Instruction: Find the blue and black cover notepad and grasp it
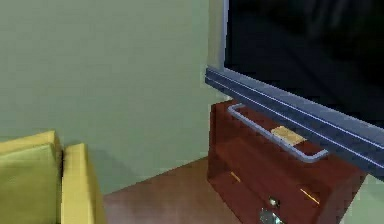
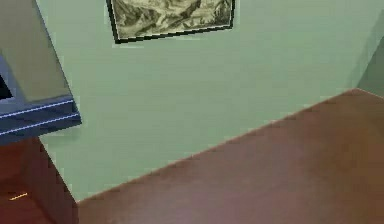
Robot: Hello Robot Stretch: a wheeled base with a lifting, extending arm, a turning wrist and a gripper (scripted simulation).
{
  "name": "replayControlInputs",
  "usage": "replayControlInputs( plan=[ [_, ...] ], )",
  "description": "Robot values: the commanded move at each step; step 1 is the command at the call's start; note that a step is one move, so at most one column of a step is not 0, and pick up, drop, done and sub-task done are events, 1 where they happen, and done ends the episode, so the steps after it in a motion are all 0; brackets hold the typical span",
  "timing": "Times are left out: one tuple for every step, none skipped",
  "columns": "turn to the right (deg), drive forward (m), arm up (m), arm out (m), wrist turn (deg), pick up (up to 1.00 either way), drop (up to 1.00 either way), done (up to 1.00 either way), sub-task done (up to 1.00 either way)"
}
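Note:
A large black screen (image 1: 310,50) with a blue-grey lower frame stands on a reddish-brown wooden stand (image 1: 275,170) at the forward view's right. On the stand's top, under the screen, lies a small flat tan thing (image 1: 289,133) beside a grey bar-shaped rail (image 1: 275,132). A corner of the same screen frame (image 2: 35,115) and stand (image 2: 35,185) appears at the arm side view's left edge.
A yellow armchair (image 1: 45,180) fills the forward view's lower left, with brown wooden floor (image 1: 160,200) between it and the stand. A framed picture (image 2: 170,18) hangs on the pale green wall above open wooden floor (image 2: 270,165) in the arm side view.

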Motion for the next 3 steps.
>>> replayControlInputs(
  plan=[
    [0.0,0.15,0.00,0.00,0.0,0.00,0.00,0.00,0.00],
    [-45.0,0.00,0.00,0.00,0.0,0.00,0.00,0.00,0.00],
    [-45.0,0.00,0.00,0.00,0.0,0.00,0.00,0.00,0.00]
  ],
)
